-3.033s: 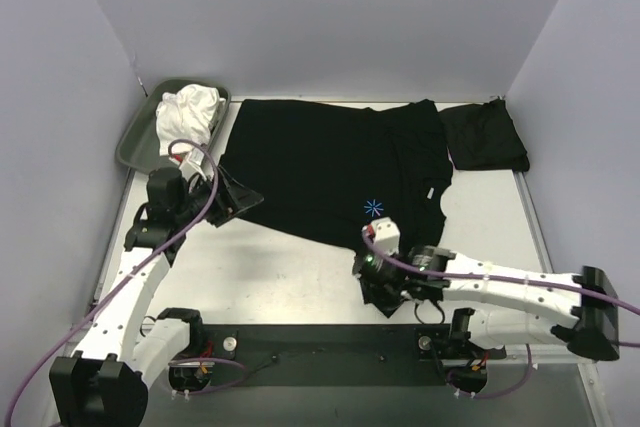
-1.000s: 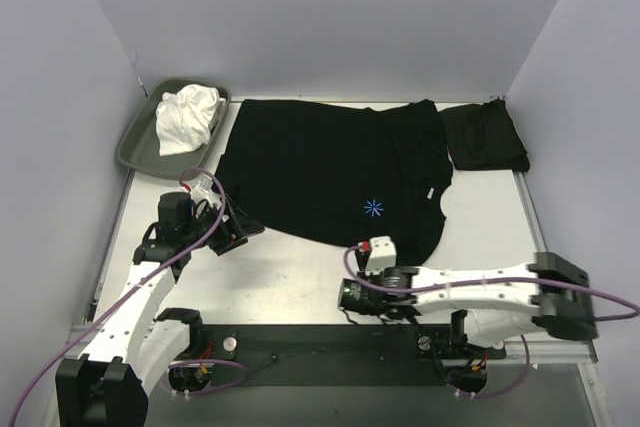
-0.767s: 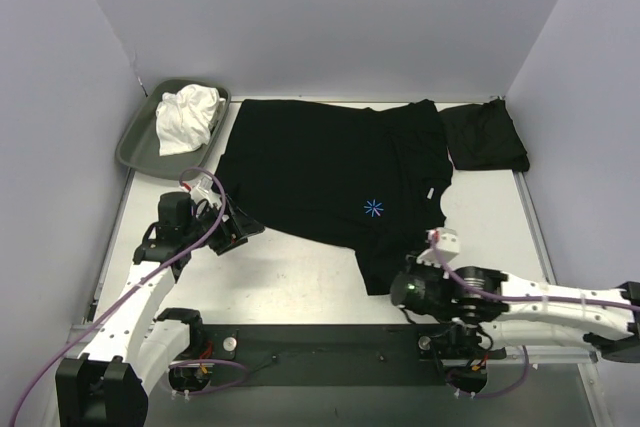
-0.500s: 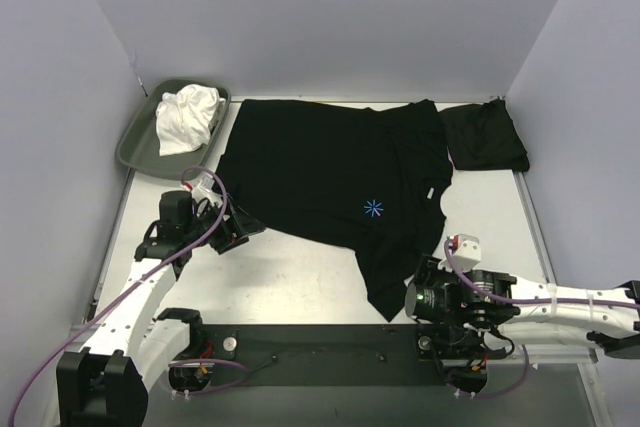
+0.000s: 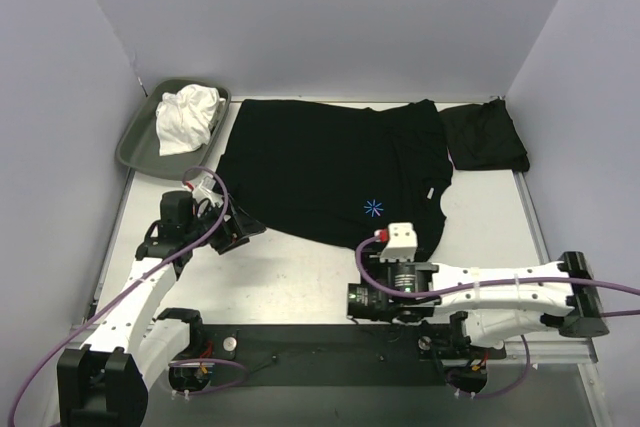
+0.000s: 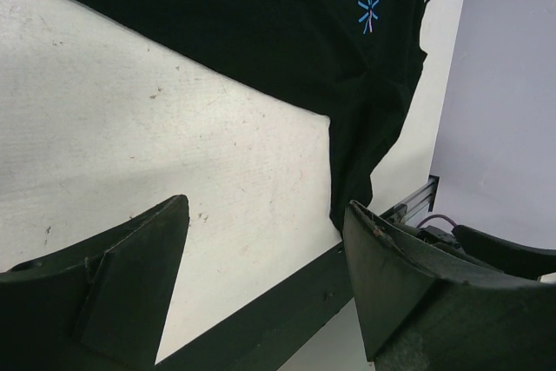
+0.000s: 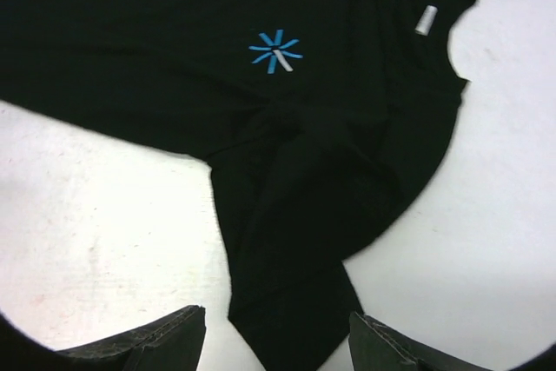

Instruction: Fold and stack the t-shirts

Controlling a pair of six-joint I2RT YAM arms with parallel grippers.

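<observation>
- A black t-shirt (image 5: 320,162) is spread flat across the centre of the top view. Its long axis runs left to right, with the hem at the left and the collar at the right.
- A small blue mark (image 5: 373,208) is seen on the thin, matte cloth near the collar end.
- The near sleeve (image 7: 291,275) is creased and tapers to a limp tip pointing at the lower edge of the right wrist view.
- The right gripper (image 5: 362,301) is released, fingers parted, with nothing held. The sleeve tip lies just ahead of it, so this arm is judged the nearer one for a sleeve fold.
- The left gripper (image 5: 240,232) is likewise spread and holds nothing, just beside the hem's lower-left corner.
- A second t-shirt (image 5: 485,135), already folded, lies at the upper right.
- A grey-green plastic tray (image 5: 133,135) holding a crumpled white cloth (image 5: 188,115) sits at the upper left.
- The white table (image 5: 300,267) looks scuffed.
</observation>
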